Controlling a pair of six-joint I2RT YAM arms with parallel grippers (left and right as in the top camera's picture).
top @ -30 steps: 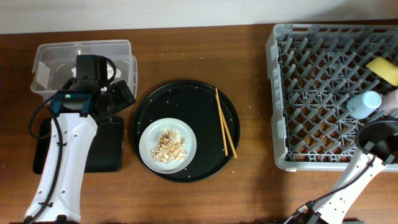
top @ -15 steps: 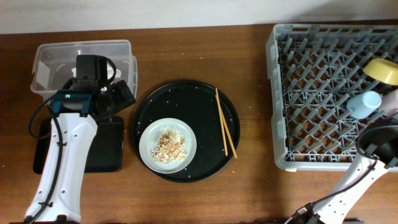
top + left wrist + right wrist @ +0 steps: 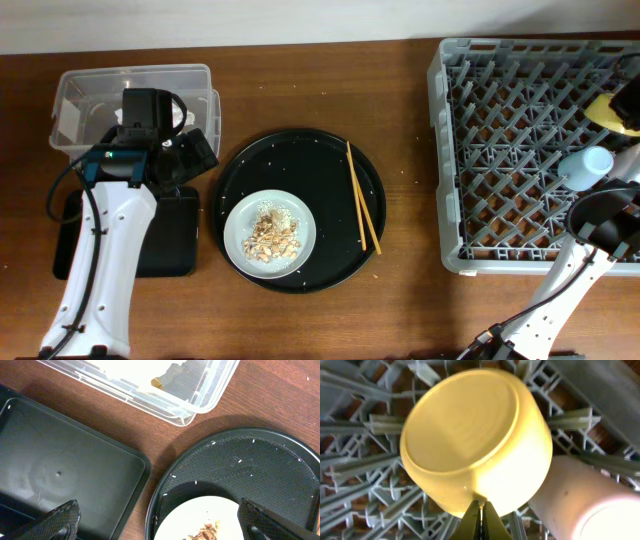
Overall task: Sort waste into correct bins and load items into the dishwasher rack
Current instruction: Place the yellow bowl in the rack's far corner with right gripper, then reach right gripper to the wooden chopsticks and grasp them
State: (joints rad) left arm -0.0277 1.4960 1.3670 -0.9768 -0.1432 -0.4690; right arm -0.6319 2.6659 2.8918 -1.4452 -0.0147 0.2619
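The right end effector (image 3: 480, 516) has its 2 fingers drawn almost together, empty and pushing against the outside of the yellow bowl's (image 3: 472, 440) wall near the rim. The bowl rests tilted, base toward the wrist camera, on the pegs at the far right side of the dishwasher rack (image 3: 500, 140).

The main risk is the push itself. It is only shut fingertips against 1 side of a smooth, rounded bowl, so the bowl could swing around the fingertips or slide away if the arm moves sharply. A second risk is the pale cup (image 3: 570, 505) just beside the bowl's lower right. Pushing or turning the bowl could knock that cup out from between the pegs. Which of the 2 cups it is cannot be told from the wrist view. The overhead view shows the light blue cup (image 3: 588, 165) lying close by.

Third, stopping the push before the bowl sits between pegs would probably leave it rocking on their tips. That close to the rack's outer wall, it could roll over onto the counter (image 3: 400, 70).

The left end effector (image 3: 172, 522) is spread wide and holds nothing, hanging over the shallow black tray (image 3: 60, 460) and the round black tray (image 3: 260, 460).
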